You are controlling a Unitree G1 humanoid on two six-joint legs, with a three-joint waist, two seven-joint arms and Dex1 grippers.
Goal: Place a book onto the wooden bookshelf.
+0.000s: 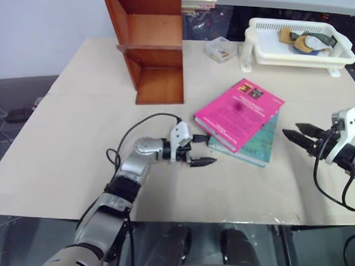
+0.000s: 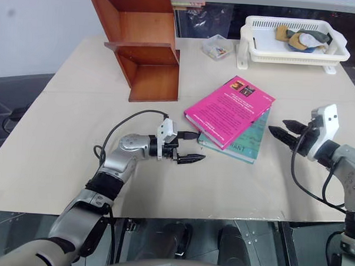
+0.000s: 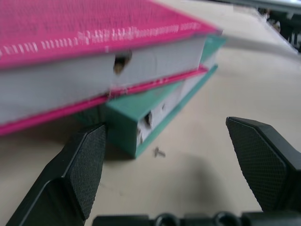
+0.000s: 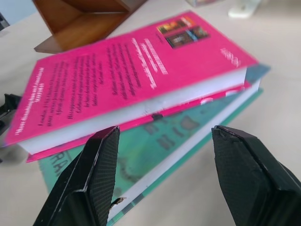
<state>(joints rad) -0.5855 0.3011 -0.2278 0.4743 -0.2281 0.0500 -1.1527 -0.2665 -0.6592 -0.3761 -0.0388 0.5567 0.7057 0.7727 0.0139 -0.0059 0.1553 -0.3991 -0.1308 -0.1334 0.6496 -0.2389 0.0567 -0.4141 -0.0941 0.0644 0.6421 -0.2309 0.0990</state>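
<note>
The pink book (image 1: 237, 111) lies flat on the tan table, stacked on a thinner teal book (image 1: 258, 147). The wooden bookshelf (image 1: 150, 44) stands upright at the back left of the table. My left gripper (image 1: 206, 149) is open, low over the table, just off the stack's near-left corner. In the left wrist view, the pink book's page edge (image 3: 70, 89) and the teal book's corner (image 3: 134, 125) sit close in front of its fingers (image 3: 84, 165). My right gripper (image 1: 291, 130) is open to the right of the stack, pointing at it. The pink cover (image 4: 131, 70) shows beyond its fingers (image 4: 101, 165).
A white slatted tray (image 1: 299, 54) holding a few small items stands at the back right. A small clear container (image 1: 221, 49) sits between it and the shelf. The table's front edge (image 1: 162, 218) runs just below the left arm.
</note>
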